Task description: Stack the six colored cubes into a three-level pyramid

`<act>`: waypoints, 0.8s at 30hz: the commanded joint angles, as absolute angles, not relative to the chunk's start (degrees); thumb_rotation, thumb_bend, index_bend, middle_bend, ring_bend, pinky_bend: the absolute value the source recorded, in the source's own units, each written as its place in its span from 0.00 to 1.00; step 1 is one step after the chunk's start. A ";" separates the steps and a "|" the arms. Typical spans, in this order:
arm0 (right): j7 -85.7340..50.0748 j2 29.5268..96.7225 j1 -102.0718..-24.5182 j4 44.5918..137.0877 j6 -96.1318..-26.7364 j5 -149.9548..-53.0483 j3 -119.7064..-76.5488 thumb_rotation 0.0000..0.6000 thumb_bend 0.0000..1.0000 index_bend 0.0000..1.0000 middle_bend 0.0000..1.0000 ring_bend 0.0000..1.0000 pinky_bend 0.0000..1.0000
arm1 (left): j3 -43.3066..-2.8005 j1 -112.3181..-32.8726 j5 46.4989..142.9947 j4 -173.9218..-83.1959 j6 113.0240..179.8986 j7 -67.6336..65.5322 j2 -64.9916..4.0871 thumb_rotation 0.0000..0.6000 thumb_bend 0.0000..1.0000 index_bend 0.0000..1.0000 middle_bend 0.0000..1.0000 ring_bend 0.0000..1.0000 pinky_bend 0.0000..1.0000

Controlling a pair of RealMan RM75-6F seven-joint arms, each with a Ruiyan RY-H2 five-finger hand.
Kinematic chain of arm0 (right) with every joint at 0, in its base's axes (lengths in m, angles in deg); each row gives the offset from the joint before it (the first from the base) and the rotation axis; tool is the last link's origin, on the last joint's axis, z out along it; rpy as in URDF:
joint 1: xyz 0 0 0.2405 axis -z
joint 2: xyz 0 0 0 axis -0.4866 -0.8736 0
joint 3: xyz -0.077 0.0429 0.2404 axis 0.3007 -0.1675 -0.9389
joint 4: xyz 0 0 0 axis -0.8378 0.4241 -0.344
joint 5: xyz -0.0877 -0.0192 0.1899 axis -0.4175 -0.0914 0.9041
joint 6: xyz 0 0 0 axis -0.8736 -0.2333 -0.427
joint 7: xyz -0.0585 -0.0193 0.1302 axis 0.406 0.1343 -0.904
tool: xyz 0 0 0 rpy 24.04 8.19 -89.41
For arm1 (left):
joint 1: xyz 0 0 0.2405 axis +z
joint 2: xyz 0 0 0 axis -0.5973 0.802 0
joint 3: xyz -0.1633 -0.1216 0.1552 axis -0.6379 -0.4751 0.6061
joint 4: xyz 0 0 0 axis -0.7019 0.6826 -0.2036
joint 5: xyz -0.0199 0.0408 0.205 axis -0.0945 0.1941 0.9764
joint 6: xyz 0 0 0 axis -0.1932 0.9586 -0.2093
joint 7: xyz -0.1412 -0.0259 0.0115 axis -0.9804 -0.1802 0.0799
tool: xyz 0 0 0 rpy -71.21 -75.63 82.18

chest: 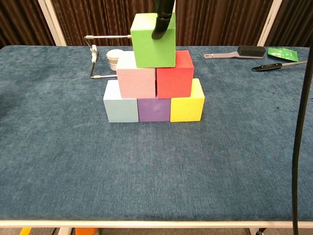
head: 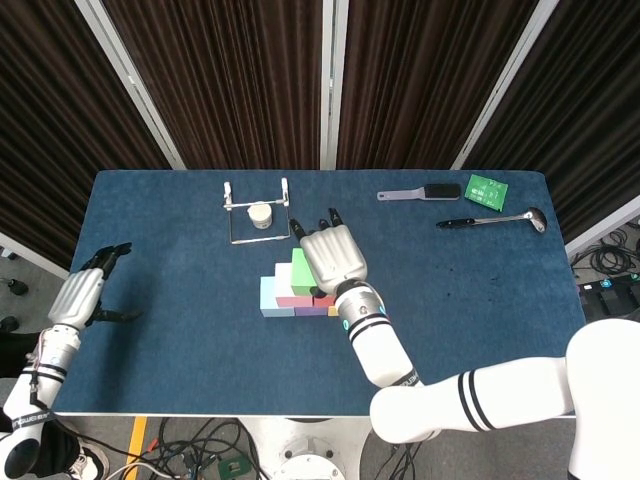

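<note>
The green cube (chest: 153,40) sits directly under the right hand (head: 333,255), on top of the pink cube (chest: 136,81) and the red cube (chest: 174,77), straddling their shared seam. Its faces are square to the rows below, with a slight tilt; as a cube it has no distinct long axis. One dark fingertip (chest: 159,30) of the right hand lies against the upper front face of the green cube, and in the head view the hand covers the cube from above with the fingers reaching past its far edge. The hand is clamped on the green cube. Below the hand, the base row runs left to right as light blue cube (chest: 120,104), purple cube (chest: 153,109) and yellow cube (chest: 188,104), all touching on the blue bench (chest: 156,171). Beyond the hand's fingertips stand a wire rack (head: 257,212) and a small white jar (head: 260,215). Well to the right of the hand lie a brush (head: 420,192), a green packet (head: 487,189) and a ladle (head: 492,220). The left hand (head: 83,295) hovers above the far left bench edge, fingers loosely apart, holding nothing.
</note>
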State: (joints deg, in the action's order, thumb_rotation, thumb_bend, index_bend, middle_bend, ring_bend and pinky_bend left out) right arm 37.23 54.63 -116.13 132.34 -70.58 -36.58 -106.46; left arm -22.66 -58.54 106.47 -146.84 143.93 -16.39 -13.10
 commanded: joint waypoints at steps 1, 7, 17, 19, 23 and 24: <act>37.40 54.81 -116.00 132.23 -70.51 -36.68 -106.66 1.00 0.12 0.00 0.66 0.17 0.00 | -22.71 -58.55 106.40 -146.76 143.96 -16.41 -13.15 1.00 0.03 0.08 0.11 0.00 0.14; 37.99 55.23 -115.69 131.93 -70.49 -36.84 -107.09 1.00 0.12 0.00 0.66 0.17 0.00 | -22.70 -58.53 106.45 -146.85 144.01 -16.35 -13.06 1.00 0.03 0.08 0.11 0.00 0.14; 38.76 55.55 -115.10 131.70 -70.38 -37.01 -107.60 1.00 0.12 0.00 0.66 0.17 0.00 | -22.75 -58.50 106.33 -146.87 144.12 -16.20 -13.11 1.00 0.03 0.08 0.11 0.00 0.14; 38.90 55.47 -114.96 131.75 -70.25 -36.99 -107.70 1.00 0.12 0.00 0.65 0.17 0.00 | -22.79 -58.53 106.32 -146.88 144.13 -16.18 -13.10 1.00 0.03 0.08 0.11 0.00 0.14; 38.95 55.38 -114.68 131.56 -69.80 -37.12 -107.93 1.00 0.12 0.00 0.62 0.17 0.00 | -22.79 -58.55 106.35 -146.99 144.14 -16.06 -13.07 1.00 0.03 0.08 0.11 0.00 0.14; 38.89 55.36 -114.60 131.48 -69.71 -37.20 -108.02 1.00 0.12 0.00 0.62 0.17 0.00 | -22.80 -58.56 106.33 -147.01 144.14 -16.05 -13.05 1.00 0.03 0.08 0.11 0.00 0.14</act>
